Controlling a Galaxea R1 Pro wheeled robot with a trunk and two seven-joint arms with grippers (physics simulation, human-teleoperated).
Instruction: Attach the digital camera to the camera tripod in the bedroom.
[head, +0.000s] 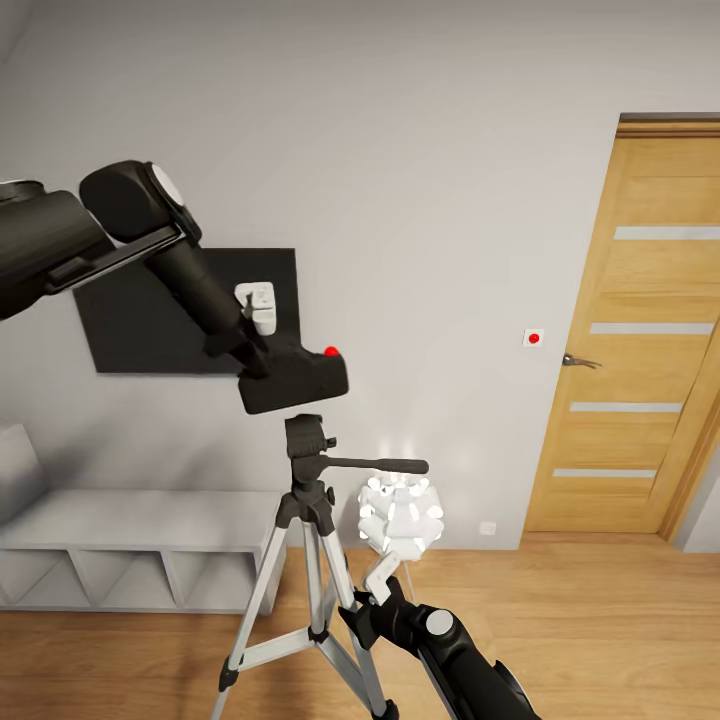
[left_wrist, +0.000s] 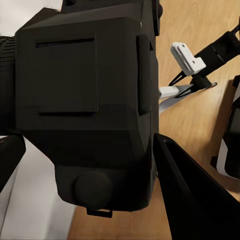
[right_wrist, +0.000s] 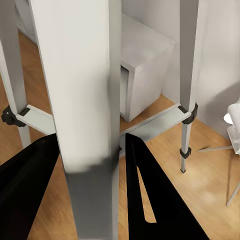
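Left tool (head: 262, 345) clamps the digital camera (head: 295, 381) level above the upright camera tripod (head: 310, 520); right tool (right_wrist: 90, 150) grips its leg.

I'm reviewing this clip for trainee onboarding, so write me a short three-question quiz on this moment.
1. True or false: the digital camera already sits on the camera tripod head.
2. What does the right gripper clamp? A) the pan handle B) a tripod leg C) the door handle
3. Which gripper carries the camera?

Key: 1 false, it hangs just above the head; 2 B; 3 the left gripper.
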